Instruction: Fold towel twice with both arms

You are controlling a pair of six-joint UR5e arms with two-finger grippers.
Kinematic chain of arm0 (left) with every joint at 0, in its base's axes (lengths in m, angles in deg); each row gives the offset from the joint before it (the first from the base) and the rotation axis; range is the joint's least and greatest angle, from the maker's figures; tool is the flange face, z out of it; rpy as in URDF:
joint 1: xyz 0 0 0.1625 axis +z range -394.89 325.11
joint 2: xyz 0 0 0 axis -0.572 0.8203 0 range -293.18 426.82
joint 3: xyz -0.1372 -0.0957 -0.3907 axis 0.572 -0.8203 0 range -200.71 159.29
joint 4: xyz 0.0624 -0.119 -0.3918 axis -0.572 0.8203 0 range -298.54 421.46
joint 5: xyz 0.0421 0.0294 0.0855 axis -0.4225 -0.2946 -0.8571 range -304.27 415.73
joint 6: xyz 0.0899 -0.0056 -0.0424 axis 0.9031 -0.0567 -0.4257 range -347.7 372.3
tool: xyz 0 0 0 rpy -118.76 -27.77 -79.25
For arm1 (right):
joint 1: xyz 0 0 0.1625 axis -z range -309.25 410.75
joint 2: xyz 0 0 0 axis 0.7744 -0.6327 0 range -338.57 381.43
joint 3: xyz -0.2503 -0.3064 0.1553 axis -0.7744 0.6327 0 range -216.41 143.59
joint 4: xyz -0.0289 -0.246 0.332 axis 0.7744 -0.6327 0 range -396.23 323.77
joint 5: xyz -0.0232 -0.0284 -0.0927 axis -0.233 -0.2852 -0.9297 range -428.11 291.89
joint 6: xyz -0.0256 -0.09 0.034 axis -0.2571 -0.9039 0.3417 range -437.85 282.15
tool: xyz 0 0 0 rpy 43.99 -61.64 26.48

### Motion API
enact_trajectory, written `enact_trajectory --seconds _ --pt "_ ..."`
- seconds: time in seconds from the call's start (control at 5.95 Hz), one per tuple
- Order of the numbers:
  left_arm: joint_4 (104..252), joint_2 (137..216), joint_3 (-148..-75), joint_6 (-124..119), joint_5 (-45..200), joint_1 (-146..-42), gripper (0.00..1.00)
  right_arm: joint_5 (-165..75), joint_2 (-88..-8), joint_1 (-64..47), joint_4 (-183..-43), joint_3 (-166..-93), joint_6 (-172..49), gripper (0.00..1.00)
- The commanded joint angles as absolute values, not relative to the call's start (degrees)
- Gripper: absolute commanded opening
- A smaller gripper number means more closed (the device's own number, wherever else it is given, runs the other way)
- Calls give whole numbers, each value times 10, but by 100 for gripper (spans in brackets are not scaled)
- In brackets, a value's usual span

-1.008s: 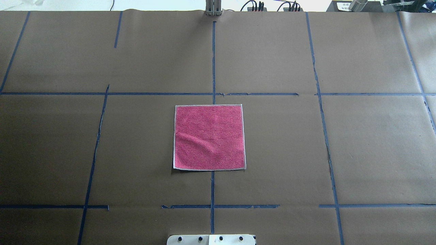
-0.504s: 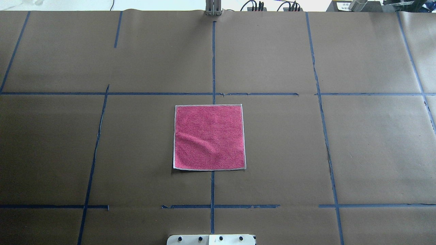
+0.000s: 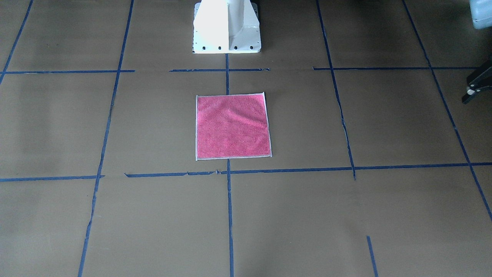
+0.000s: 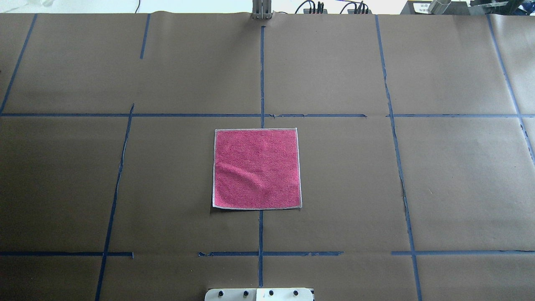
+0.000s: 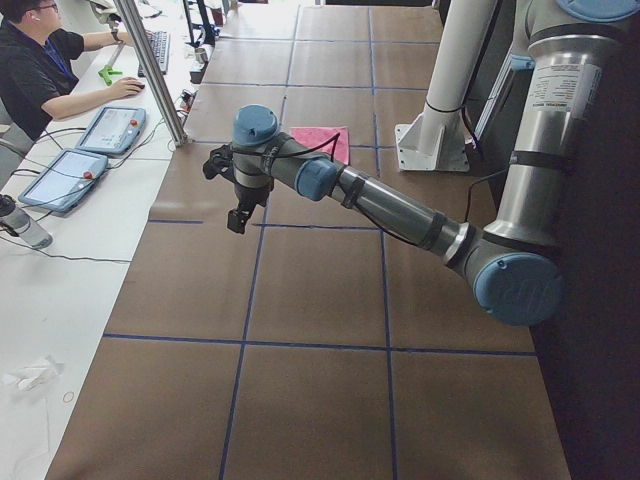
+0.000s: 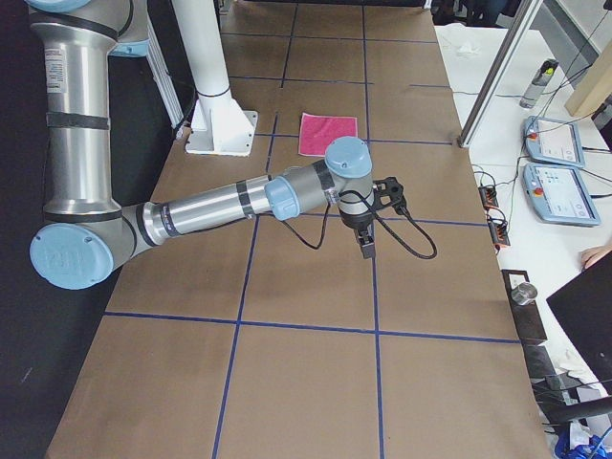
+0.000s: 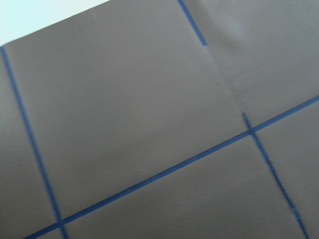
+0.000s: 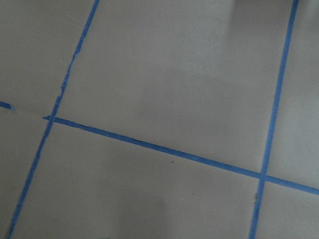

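Checking for change: nothing is shifting in the overhead view. The towel is lying just where it lay a second ago, with the same outline and the same wrinkle.
Meaning for task: folding is not yet beginning. Both folds are still waiting to be done, and both arms are standing off.
Towel position: it is sitting flat at the centre of the tabletop, straddling the middle blue tape line, at 12 o'clock from the white pedestal base.
Towel look: the pink face is showing upward and the pale stitched edge is running all round, with no corner turning up. A soft ridge is crossing it from 9 o'clock toward 5 o'clock in the overhead view.
Left hand: it is hanging over bare tabletop, well apart from the towel toward 9 o'clock, carrying no cloth. I cannot tell whether it is wide or narrow.
Right hand: it is hanging likewise toward 3 o'clock, carrying no cloth. Again I cannot tell its spread.
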State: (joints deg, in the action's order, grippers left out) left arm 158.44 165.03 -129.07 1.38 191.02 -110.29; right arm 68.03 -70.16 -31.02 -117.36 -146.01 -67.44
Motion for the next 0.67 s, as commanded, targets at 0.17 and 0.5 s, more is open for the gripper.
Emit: enact_trajectory --seconds 0.17,0.5 --pt "1661 1653 -1361 -328 1781 -907 100 660 -698 -167 -1089 -1529 -389 100" --pt "1659 1699 -1379 -546 1640 -736 100 538 -674 -27 -1083 -1565 -195 99"
